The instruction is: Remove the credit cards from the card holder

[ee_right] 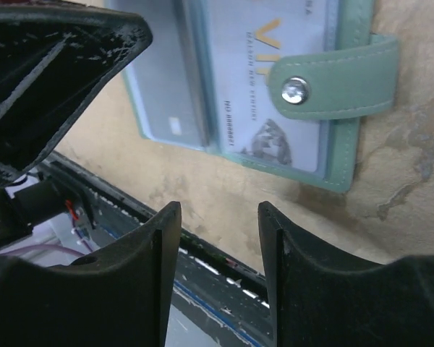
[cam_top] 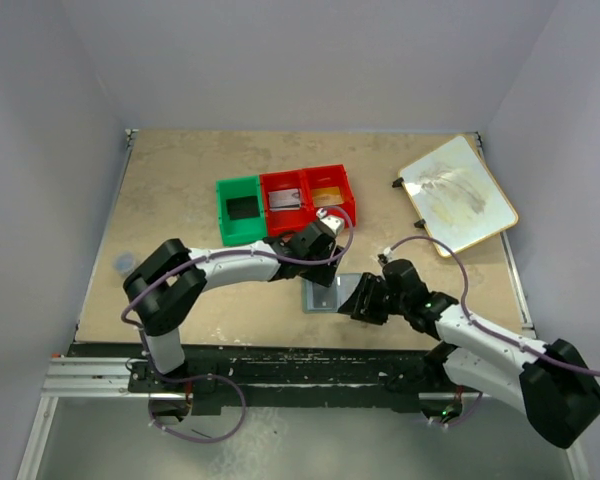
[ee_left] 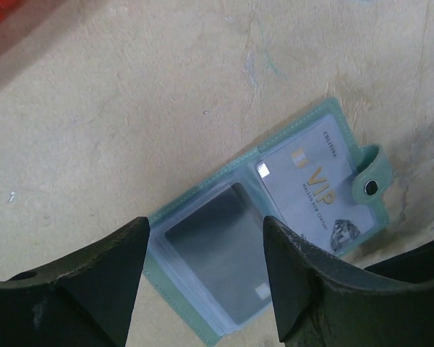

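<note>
White-and-black arms [cam_top: 235, 263] with purple cables [cam_top: 421, 238], scuffed black jaws

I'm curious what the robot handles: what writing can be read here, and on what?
"VIP": on the pale card in the open card holder.
Small print above and below it, and a number row: too small to read.
No other text is legible.

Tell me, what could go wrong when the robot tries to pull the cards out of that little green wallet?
1. The pale VIP card and the dark card lie flat in clear sleeves of the open mint-green wallet; the thick, open left claw might pinch a sleeve instead.
2. The open right claw is not holding the wallet, so it could slide.
3. The wallet lies near the edge of the beige table; a card might drop off.
</note>
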`<action>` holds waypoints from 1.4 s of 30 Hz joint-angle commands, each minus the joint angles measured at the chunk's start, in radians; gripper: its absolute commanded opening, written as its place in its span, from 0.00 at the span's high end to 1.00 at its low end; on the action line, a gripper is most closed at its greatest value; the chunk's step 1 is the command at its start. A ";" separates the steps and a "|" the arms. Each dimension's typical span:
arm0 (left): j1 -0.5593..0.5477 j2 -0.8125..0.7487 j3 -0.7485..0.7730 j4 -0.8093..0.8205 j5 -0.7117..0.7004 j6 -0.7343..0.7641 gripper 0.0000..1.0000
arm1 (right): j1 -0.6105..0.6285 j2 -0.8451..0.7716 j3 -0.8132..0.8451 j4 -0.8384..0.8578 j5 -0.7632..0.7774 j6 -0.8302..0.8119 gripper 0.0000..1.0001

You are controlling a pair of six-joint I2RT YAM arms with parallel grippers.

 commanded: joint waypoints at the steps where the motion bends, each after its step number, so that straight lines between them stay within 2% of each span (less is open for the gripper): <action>1: -0.004 0.031 0.033 0.029 0.079 0.055 0.39 | 0.001 0.066 0.019 0.014 -0.010 0.006 0.49; 6: -0.008 0.039 -0.050 0.088 0.113 0.029 0.41 | -0.025 0.142 0.006 0.069 0.054 0.021 0.47; 10: -0.010 0.037 -0.078 0.108 0.135 -0.004 0.45 | -0.157 0.197 -0.010 0.181 -0.010 -0.012 0.47; 13: -0.034 0.006 -0.130 0.143 0.136 -0.029 0.46 | -0.219 0.248 0.030 0.196 -0.029 -0.066 0.47; 22: -0.175 -0.029 -0.164 0.211 0.092 -0.124 0.49 | -0.228 0.509 0.262 0.130 -0.079 -0.310 0.44; 26: -0.228 -0.049 -0.189 0.266 0.091 -0.185 0.50 | -0.226 0.559 0.335 0.118 -0.096 -0.428 0.45; 31: -0.267 -0.045 -0.201 0.325 0.112 -0.211 0.50 | -0.194 0.623 0.379 0.148 -0.264 -0.533 0.49; 35: -0.287 -0.062 -0.188 0.315 0.101 -0.210 0.50 | -0.159 0.634 0.407 0.130 -0.301 -0.605 0.49; 38: -0.289 -0.129 -0.213 0.270 0.061 -0.208 0.50 | -0.159 0.570 0.398 0.095 -0.237 -0.584 0.49; 42: -0.287 -0.289 -0.274 0.167 -0.071 -0.210 0.50 | -0.160 0.467 0.410 -0.005 -0.011 -0.472 0.46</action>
